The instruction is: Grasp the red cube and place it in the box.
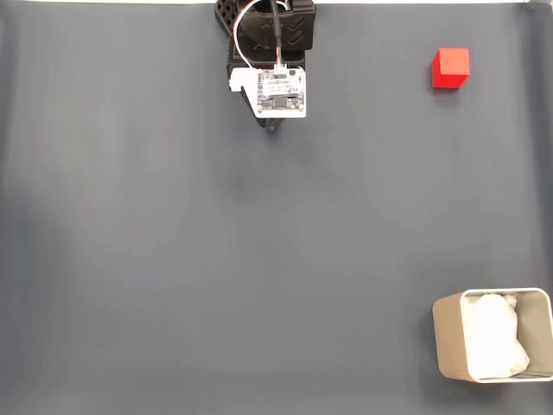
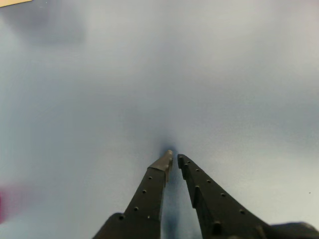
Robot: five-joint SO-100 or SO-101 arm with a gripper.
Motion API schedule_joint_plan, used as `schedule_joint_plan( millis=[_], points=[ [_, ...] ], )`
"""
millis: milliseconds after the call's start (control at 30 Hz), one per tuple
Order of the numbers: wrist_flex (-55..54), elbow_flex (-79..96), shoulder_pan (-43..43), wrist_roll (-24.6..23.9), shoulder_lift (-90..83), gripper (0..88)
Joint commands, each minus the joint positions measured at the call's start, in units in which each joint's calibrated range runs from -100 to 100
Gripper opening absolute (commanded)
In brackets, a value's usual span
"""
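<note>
A: Where does everything sit in the fixed view?

B: The small bright red plain-faced cube (image 1: 450, 68) lies at about 2 o'clock on the dark grey table cover (image 1: 216, 259). The beige-grey rounded box with white lining (image 1: 449, 341) is at 4 o'clock, well apart from it. The black two-finger gripper (image 2: 173, 158) is up at 12 o'clock, with its tips nearly together on nothing.

A: What could go wrong?

B: Reaching with jaws that narrow would knock the cube aside. The wrist view is hazy; a faint red blur at its 8 o'clock edge is probably the cube, so aiming from it may miss.
</note>
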Motion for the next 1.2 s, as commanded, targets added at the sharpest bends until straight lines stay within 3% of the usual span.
schedule_joint_plan(
  millis=[0,1167],
  points=[
    [1.20,0.45,0.47,0.24,0.09,1.1],
    [1.20,0.45,-0.95,0.49,0.00,1.1]
  ],
)
